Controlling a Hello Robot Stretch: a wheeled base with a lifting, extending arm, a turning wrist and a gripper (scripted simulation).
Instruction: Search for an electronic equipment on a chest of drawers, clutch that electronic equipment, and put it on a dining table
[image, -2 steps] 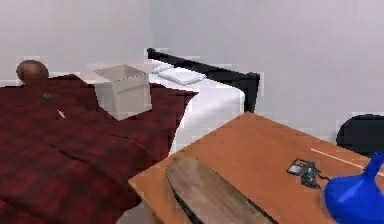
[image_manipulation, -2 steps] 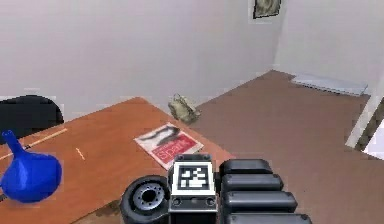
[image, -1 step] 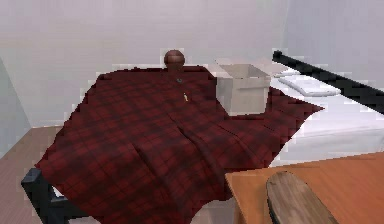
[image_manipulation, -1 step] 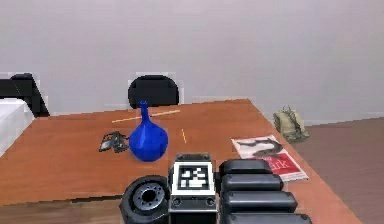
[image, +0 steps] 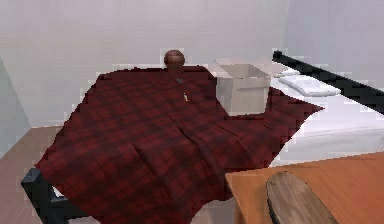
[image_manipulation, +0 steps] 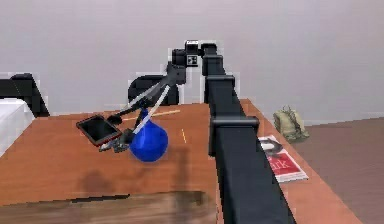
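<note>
The gripper (image_manipulation: 113, 134) holds a dark flat device (image_manipulation: 95, 128) tilted above the counter (image_manipulation: 55, 172), just beside the blue ball (image_manipulation: 150, 146), apparently clear for carrying.

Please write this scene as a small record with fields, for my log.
surface: wooden tabletop
gripper: the gripper holds a dark flat device, clear of the wood
near it: blue round thing
also on tabletop: red-covered booklet
ahead: bed with red plaid blanket, cardboard box on it
</note>
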